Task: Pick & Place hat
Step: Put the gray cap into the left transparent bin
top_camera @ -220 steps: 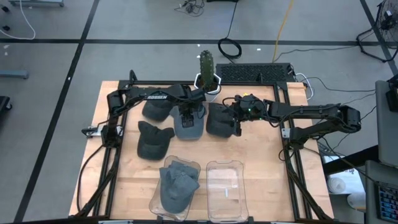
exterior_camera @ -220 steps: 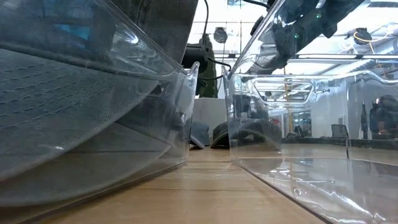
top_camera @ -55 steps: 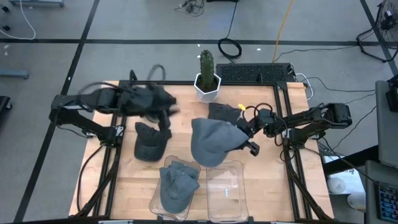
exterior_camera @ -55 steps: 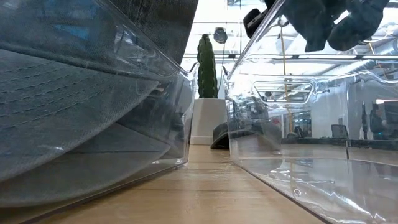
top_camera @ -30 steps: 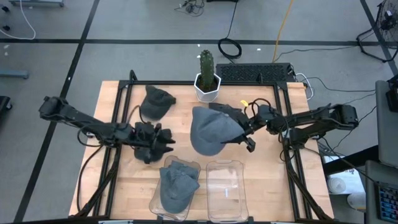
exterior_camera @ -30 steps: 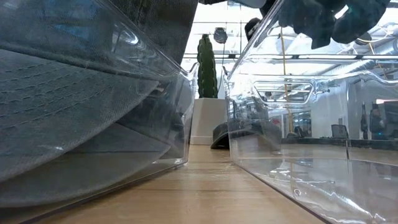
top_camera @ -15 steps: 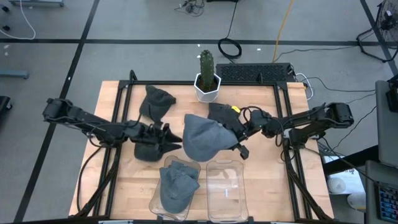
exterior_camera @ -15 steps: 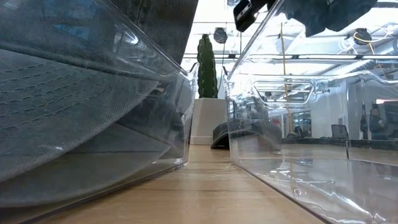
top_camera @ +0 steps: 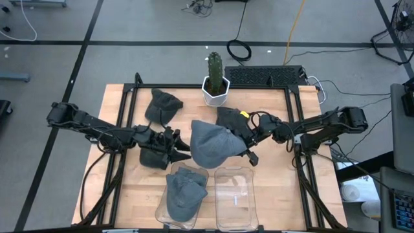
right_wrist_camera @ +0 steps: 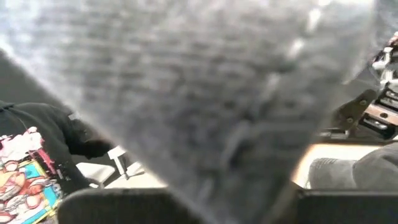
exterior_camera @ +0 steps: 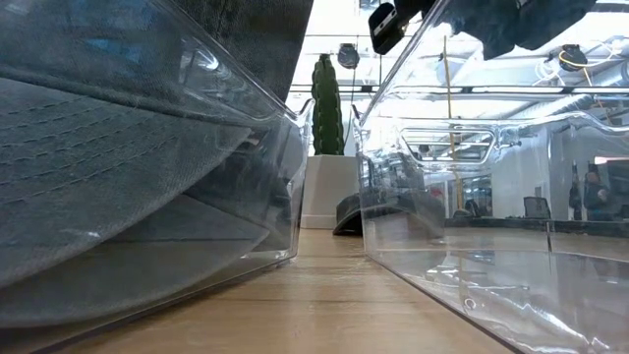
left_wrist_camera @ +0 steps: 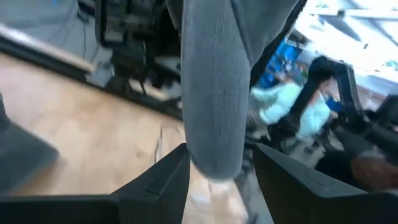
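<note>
Right gripper (top_camera: 244, 144) is pinching the edge of a grey hat (top_camera: 210, 144), its fingers pressed together on the cloth, and it is holding this hat in the air above the middle of the table (top_camera: 278, 188). Its arm is reaching in from the right side, stretched low and almost level, with the wrist bending toward the hat. In the right wrist view the grey cloth (right_wrist_camera: 205, 81) is filling more than half the picture, hanging just in front of the fingers. Opposite it, the left gripper (top_camera: 182, 147) is coming from the other side, its fingers spread apart, and the tips are standing just beside the hanging hat; in the left wrist view a fold of the hat (left_wrist_camera: 214, 93) is hanging down between the two open fingers (left_wrist_camera: 155, 186), but I cannot tell if they are touching it. The left arm is lying long and low across the table edge, passing over a dark hat (top_camera: 152, 156) that is resting on the wood. Nearer to the front edge than both grippers, two clear bins are standing side by side: the left bin (top_camera: 162, 210) is containing a grey folded hat (top_camera: 184, 193), and the right bin (top_camera: 249, 213) is just below the held hat. Behind the grippers, another dark hat (top_camera: 161, 105) is lying on the table, one more (top_camera: 228, 118) is lying under the right arm, and a cactus in a white pot (top_camera: 215, 84) is standing at the back edge.
</note>
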Robot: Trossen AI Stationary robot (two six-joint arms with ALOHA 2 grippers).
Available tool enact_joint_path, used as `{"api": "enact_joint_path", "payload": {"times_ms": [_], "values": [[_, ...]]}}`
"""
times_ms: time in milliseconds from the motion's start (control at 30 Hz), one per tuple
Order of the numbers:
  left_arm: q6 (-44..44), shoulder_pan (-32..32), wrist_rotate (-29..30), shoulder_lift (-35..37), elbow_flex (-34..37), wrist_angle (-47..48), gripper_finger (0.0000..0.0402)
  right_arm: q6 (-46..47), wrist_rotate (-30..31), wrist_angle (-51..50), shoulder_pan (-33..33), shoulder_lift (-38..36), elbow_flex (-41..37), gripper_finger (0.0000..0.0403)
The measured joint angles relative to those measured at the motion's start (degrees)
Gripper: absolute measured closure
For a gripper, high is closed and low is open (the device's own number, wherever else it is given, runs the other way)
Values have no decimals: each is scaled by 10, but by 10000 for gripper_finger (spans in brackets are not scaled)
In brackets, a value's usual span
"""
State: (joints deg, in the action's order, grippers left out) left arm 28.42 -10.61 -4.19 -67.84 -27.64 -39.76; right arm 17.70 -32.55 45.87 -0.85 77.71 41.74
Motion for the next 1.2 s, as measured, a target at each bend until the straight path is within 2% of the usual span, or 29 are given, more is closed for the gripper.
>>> {"api": "enact_joint_path", "payload": {"times_ms": [133,167,333,467,733,867,933,1200], "values": [[-29,31,-110,40,0,57,218,16,-87,-25,0,0,0,403],[-24,43,-123,50,0,62,218,22,-98,-33,-1,0,0,403],[3,91,-123,87,0,62,218,31,-108,-79,-8,0,0,403],[2,119,-123,93,0,67,217,31,-108,-72,-22,0,0,403],[-9,147,-116,93,0,66,218,20,-41,-64,-62,7,0,403],[-11,137,-175,93,0,49,218,17,-15,-72,-64,8,0,403],[-9,127,-183,93,0,47,217,8,-2,-70,-63,8,0,403],[-13,91,-134,89,0,31,218,-42,92,-9,-33,7,0,403]]}}
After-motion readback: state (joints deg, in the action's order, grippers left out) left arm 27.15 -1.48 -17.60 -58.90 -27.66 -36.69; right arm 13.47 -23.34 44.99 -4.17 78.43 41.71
